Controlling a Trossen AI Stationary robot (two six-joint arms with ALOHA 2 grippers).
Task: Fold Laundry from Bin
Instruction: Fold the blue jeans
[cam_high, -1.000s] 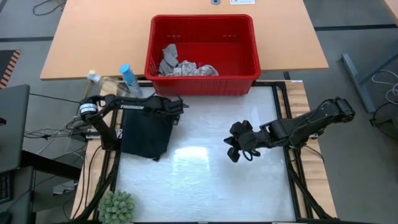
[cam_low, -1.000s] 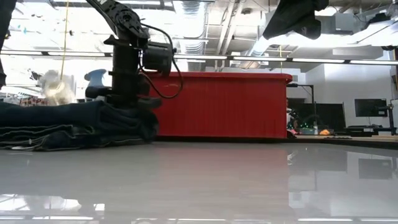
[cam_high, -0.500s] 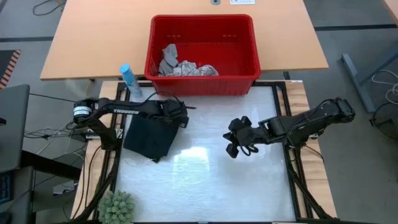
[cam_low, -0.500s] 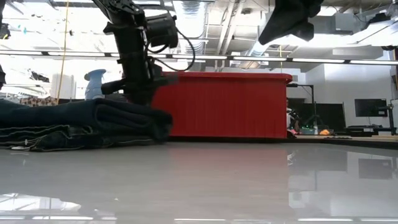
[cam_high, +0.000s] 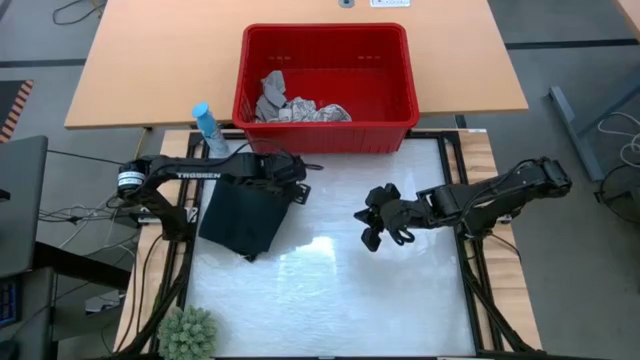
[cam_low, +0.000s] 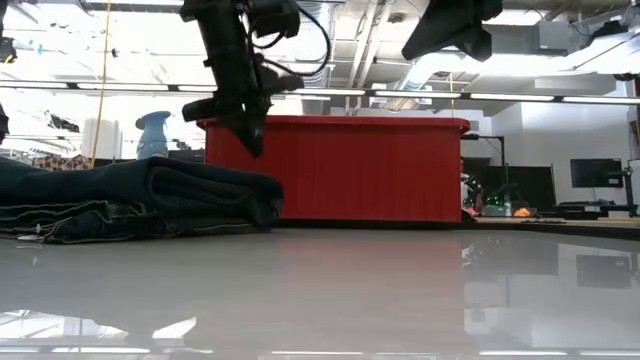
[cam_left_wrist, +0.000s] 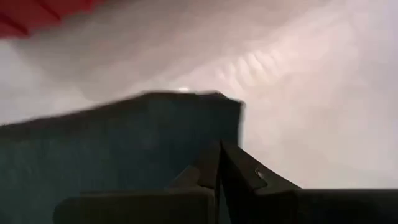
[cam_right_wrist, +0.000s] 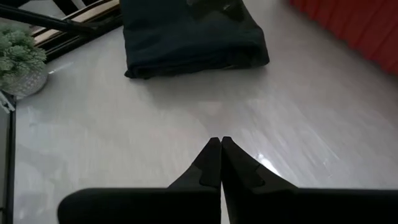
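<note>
One garment looks done: folded dark navy trousers (cam_high: 240, 215) lie just below the left pincer (cam_high: 290, 180), pressed together, empty. Crumpled grey and white cloths (cam_high: 290, 105) wait in the red plastic bin (cam_high: 325, 135) beyond.

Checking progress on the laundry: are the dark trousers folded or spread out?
Folded. The dark trousers lie as a compact rectangle on the table; the low view shows stacked layers.

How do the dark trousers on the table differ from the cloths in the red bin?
The trousers are dark navy and lie folded flat on the white table; the cloths are pale grey and white, crumpled in a heap inside the bin. Neither is held by a gripper.
</note>
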